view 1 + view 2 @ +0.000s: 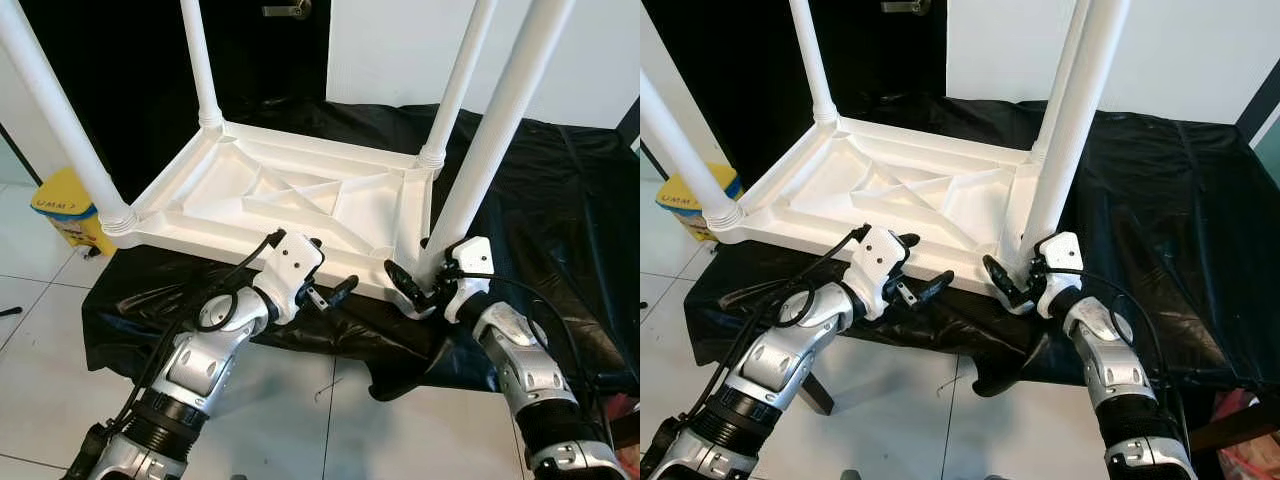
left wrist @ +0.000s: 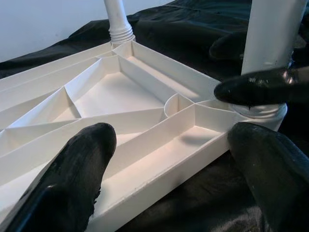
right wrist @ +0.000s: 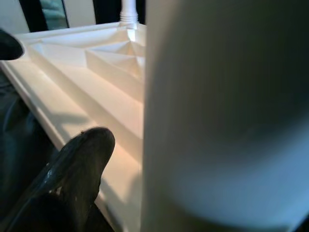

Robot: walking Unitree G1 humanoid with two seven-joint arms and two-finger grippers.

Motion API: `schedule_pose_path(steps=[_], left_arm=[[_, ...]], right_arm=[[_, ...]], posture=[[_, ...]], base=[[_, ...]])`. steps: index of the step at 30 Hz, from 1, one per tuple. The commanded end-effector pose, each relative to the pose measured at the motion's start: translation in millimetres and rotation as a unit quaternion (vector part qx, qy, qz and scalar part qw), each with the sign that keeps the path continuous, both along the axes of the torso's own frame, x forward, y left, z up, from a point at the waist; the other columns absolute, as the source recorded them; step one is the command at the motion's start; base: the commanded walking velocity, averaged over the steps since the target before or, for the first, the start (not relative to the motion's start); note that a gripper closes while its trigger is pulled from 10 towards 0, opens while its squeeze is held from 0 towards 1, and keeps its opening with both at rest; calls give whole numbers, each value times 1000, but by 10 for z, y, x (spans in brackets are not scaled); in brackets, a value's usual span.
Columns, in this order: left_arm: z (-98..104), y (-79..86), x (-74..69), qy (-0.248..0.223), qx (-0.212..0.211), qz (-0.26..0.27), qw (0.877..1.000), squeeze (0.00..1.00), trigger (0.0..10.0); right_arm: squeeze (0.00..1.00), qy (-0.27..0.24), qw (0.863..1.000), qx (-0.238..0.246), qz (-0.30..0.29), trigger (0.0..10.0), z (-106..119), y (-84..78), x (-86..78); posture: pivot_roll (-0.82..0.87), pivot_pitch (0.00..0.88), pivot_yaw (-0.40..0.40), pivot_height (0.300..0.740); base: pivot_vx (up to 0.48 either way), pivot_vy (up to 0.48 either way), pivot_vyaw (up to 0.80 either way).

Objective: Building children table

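The white plastic children's table lies upside down on a black plastic sheet, its ribbed underside facing up and its four legs pointing at the ceiling. Its long axis runs from the robot's left to its right, a long edge nearest the robot. Turning it over this way leaves the corner sockets open from above, so each leg can be stood in and turned home.

The near right leg rises from the corner socket closest to the robot, leaning slightly. The right gripper is at its base, fingers around the foot of the leg; the right wrist view shows the leg close against one finger, but it appears open around the leg, though the second finger is hidden. This position is probably for seating or twisting the leg in its socket.

The left gripper hovers just before the near edge, beside that same corner, released and holding nothing, its fingers spread toward the rim, perhaps ready to steady the tabletop.

Beyond the sheet, a yellow container stands on the tiled floor.
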State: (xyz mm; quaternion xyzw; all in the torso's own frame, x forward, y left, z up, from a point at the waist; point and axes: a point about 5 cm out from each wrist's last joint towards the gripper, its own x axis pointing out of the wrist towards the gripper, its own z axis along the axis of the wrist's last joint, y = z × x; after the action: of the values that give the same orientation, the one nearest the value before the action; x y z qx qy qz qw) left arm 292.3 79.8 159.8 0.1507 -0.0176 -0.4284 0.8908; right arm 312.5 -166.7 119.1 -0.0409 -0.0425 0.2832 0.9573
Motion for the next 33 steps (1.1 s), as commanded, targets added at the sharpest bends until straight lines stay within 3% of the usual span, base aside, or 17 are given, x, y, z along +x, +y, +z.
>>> schedule_pose_path(steps=[1,13,14,15,28,33], left_arm=[[-14,-58,-24,3,11,-34,999,0,10000],[-56,-139,-112,21,6,-61,998,0,10000],[-55,-134,-108,23,6,-60,998,0,10000],[-54,-131,-108,27,4,-61,998,0,10000],[-113,-66,-47,34,14,-27,999,0,10000],[-118,-55,-14,34,5,-8,999,0,10000]], right_arm=[[0,9,1000,-10,16,0,-44,11,30],[0,19,1000,-13,20,0,-123,-39,66],[0,22,1000,-11,12,2745,-128,-53,68],[0,22,1000,-10,2,10000,-131,-65,71],[0,34,990,12,-134,10000,-203,-119,65],[0,41,973,20,-228,10000,-280,-102,0]], posture=[[24,53,-45,740],[26,53,-48,740],[27,53,-48,740],[27,53,-50,740],[20,56,-61,740],[15,55,-66,740]], base=[[0,0,0],[0,0,0],[0,0,0],[0,0,0],[0,0,0],[0,0,0]])
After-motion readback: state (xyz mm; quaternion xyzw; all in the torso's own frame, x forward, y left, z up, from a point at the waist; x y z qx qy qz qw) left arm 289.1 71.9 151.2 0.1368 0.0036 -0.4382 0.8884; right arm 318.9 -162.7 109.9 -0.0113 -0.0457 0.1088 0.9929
